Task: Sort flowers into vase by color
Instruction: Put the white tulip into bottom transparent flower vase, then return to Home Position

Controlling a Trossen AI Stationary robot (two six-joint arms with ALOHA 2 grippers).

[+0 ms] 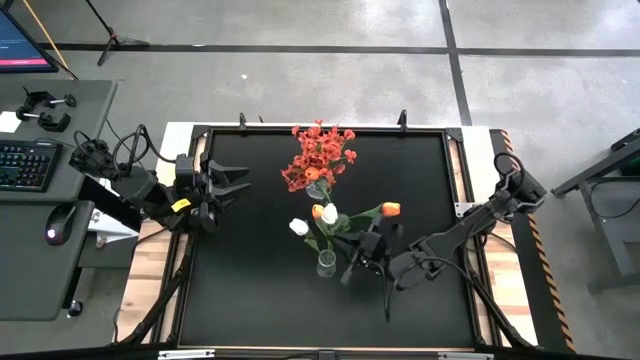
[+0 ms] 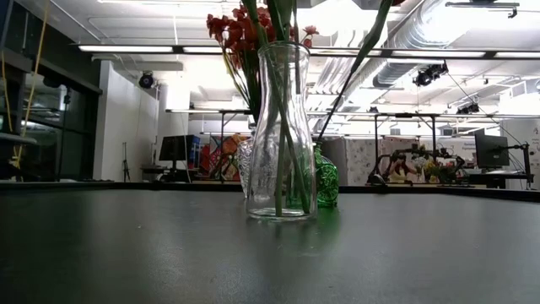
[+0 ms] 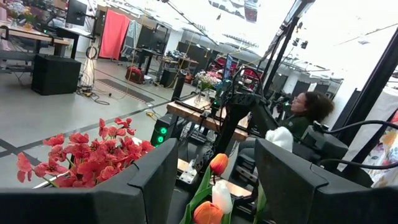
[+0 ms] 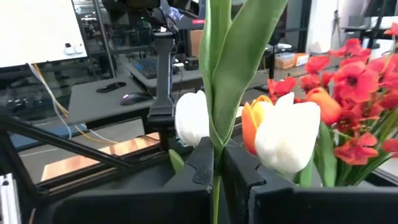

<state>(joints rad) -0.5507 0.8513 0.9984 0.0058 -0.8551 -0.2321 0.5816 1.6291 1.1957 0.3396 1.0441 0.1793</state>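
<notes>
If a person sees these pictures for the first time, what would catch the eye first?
Probably the red flowers, a bushy spray near the table's far middle. Next, the clear vase in front of them, holding tulip stems, with white tulips and orange ones above it. The right gripper is shut on a green stem beside that vase, while the left gripper waits at the table's left edge.

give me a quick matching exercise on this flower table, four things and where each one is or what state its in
Things:
1. red blossom spray
2. right gripper
3. left gripper
4. clear glass vase

States or places:
A. open, at the table's left edge
B. shut on a green stem
C. holds tulip stems, mid-table
D. in the vase nearer the table's far edge

Pairs: 1-D, 2-B, 3-A, 4-C
</notes>
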